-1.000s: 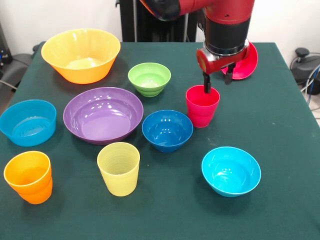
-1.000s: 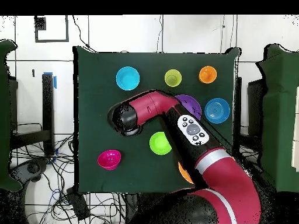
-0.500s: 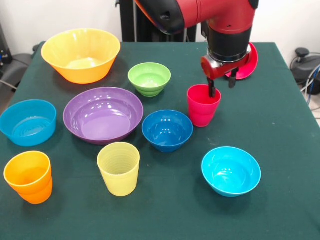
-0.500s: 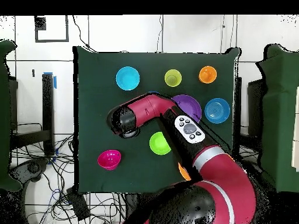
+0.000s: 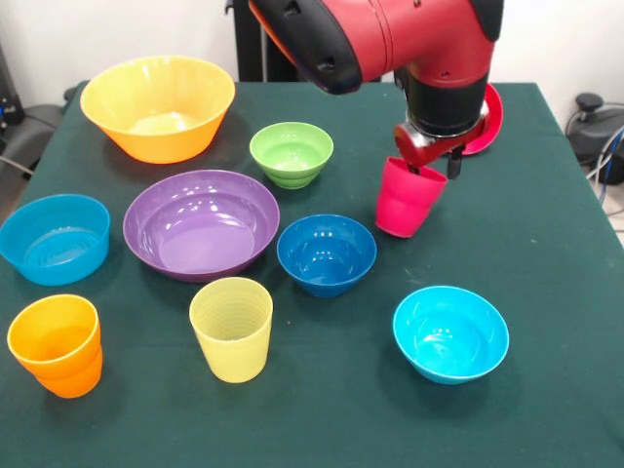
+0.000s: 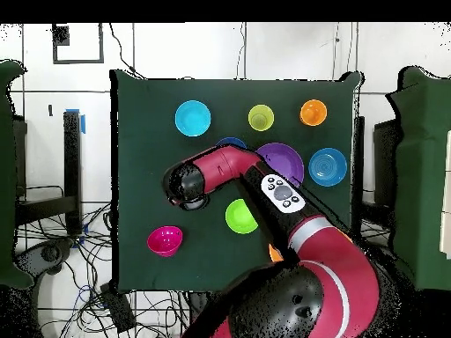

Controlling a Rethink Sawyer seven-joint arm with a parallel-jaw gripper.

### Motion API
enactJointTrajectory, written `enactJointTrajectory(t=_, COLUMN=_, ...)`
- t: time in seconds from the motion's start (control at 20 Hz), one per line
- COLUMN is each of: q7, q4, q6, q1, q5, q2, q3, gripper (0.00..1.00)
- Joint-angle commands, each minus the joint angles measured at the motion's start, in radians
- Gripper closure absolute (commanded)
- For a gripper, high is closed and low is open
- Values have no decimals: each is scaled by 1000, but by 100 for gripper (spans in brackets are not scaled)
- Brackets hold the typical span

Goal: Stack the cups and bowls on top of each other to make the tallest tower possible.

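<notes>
Jaws of the red and black gripper (image 5: 430, 166) are clamped on the rim of the smooth red plastic cup (image 5: 409, 198) — one finger goes inside, one stays outside. The cup stands tilted, with its bottom edge on the green bench (image 5: 546, 253) and leaning toward the dark blue glossy bowl (image 5: 327, 253). Behind the arm, the small red bowl (image 5: 485, 122) shows near the bench's far edge, partly hidden, well apart from the cup.

The big yellow-orange bowl (image 5: 158, 105) sits at the far corner. The small lime green bowl (image 5: 292, 153) is beside the wide purple bowl (image 5: 202, 223). The light blue straight-sided bowl (image 5: 53, 238) sits by the edge. The orange cup (image 5: 57, 344) and the pale yellow ribbed cup (image 5: 232, 328) stand upright at the front — near each other, not touching. The cyan bowl (image 5: 450, 333) sits alone at the front.

From above, the arm covers the red cup.
</notes>
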Motion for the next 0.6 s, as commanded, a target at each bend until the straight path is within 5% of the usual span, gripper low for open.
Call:
enactJointTrajectory(t=0.05, q7=-176, q4=-85, q6=-66, q1=25, q5=-100, q2=57, q3=-14, gripper=0)
enactJointTrajectory(t=0.6, q7=-157, q4=-69, q6=-49, q1=21, q5=-80, q2=49, q3=-13, gripper=0)
